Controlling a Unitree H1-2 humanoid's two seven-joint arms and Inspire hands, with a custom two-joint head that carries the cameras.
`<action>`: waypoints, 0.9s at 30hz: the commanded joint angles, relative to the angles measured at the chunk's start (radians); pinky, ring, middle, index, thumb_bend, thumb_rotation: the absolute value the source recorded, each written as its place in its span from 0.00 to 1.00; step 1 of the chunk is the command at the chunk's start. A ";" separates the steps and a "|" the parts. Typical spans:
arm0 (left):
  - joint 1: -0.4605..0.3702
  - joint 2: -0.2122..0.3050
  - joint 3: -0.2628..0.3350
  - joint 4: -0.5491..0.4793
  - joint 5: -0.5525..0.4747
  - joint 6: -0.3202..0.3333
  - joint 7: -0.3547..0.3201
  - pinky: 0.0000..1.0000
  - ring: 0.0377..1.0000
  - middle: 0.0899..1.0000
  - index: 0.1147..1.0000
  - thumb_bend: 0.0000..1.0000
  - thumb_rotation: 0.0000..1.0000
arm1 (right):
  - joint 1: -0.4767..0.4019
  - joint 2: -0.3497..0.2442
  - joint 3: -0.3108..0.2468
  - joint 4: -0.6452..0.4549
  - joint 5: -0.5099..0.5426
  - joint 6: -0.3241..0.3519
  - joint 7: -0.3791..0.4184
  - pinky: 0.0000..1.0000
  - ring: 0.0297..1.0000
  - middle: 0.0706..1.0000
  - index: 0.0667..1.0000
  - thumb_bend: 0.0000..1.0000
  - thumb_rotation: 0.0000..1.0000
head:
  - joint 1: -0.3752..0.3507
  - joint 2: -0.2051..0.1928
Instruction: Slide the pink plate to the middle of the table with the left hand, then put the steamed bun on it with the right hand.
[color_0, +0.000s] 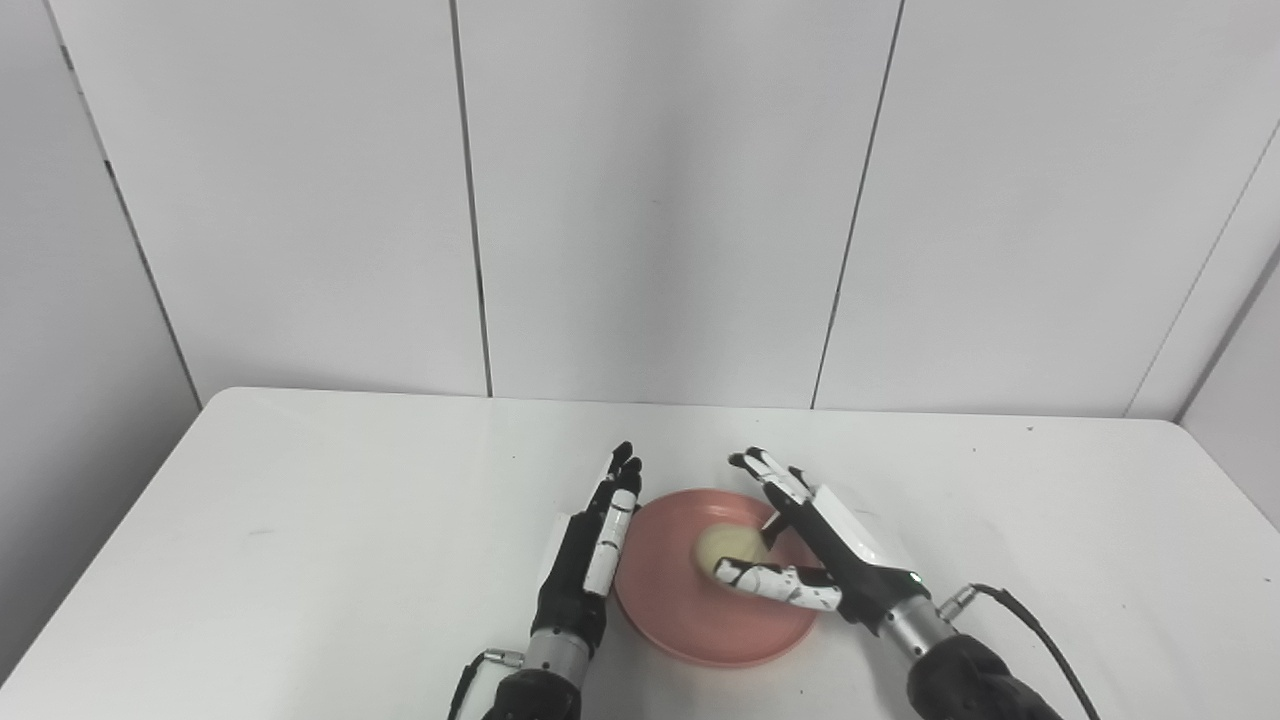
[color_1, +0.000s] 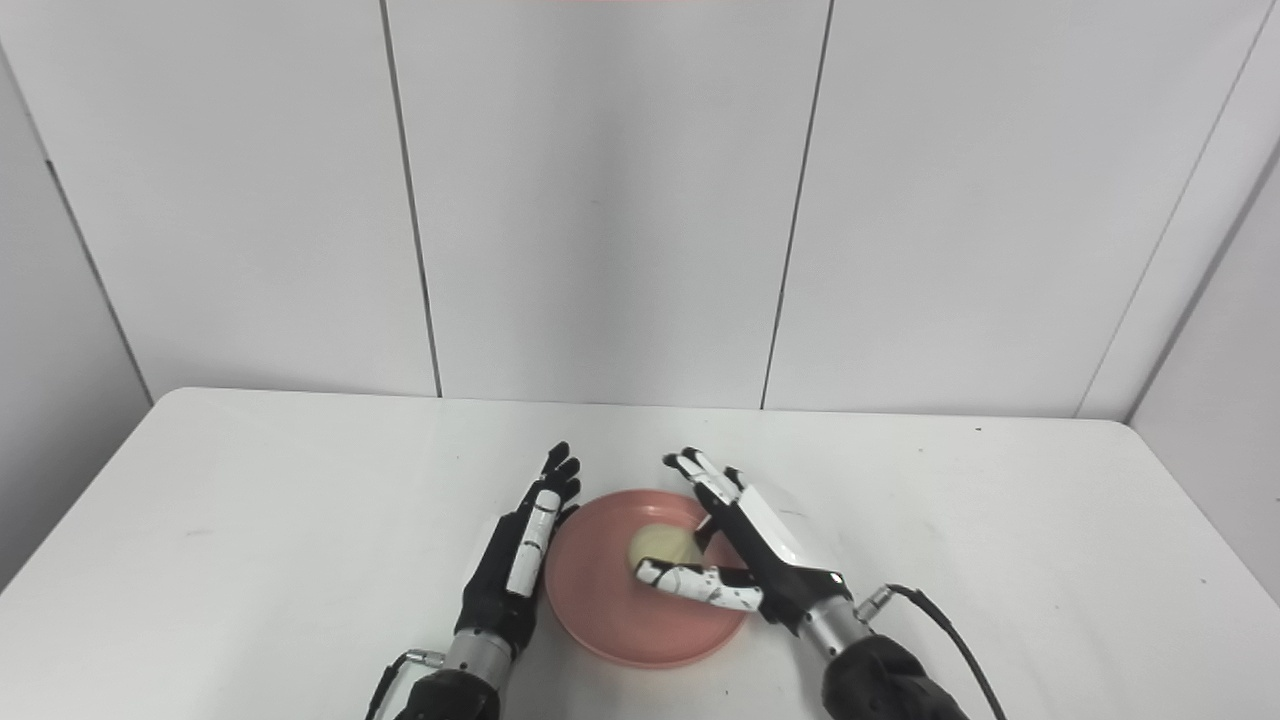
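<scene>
White table (color_0: 300, 520) | steamed bun (color_0: 728, 547) on pink plate (color_0: 680, 620) | right hand (color_0: 815, 545) spread, loosely around bun, grip unclear | left hand (color_0: 598, 545) flat, empty | risk: withdrawing fingers drag bun off

the right hand (color_0: 825, 555) hides the near right part of the steamed bun (color_0: 728, 546); both forearms are cut off by the bottom edge.

The white table (color_0: 300, 520) carries a pink plate (color_0: 680, 630) near its front middle.

Pink plate (color_0: 700, 620), pale cream bun (color_0: 728, 547), white table (color_0: 300, 520).
</scene>
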 joint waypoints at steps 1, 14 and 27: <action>0.025 0.015 -0.002 -0.009 -0.004 0.006 -0.012 0.94 0.97 0.97 0.94 0.55 1.00 | 0.003 0.009 -0.029 -0.019 0.031 -0.061 -0.039 0.92 0.98 1.00 0.94 0.69 0.98 | -0.001 0.001; 0.064 0.056 0.032 -0.108 -0.060 0.054 -0.041 0.95 0.96 0.97 0.95 0.56 1.00 | 0.078 0.161 -0.181 -0.048 0.232 -0.077 -0.128 0.97 1.00 1.00 1.00 0.62 0.99 | -0.042 0.017; 0.070 0.095 0.057 -0.132 -0.100 0.093 -0.079 0.99 0.99 1.00 1.00 0.63 1.00 | 0.053 0.228 -0.248 -0.010 0.436 -0.100 -0.080 1.00 1.00 1.00 1.00 0.72 0.92 | -0.085 0.022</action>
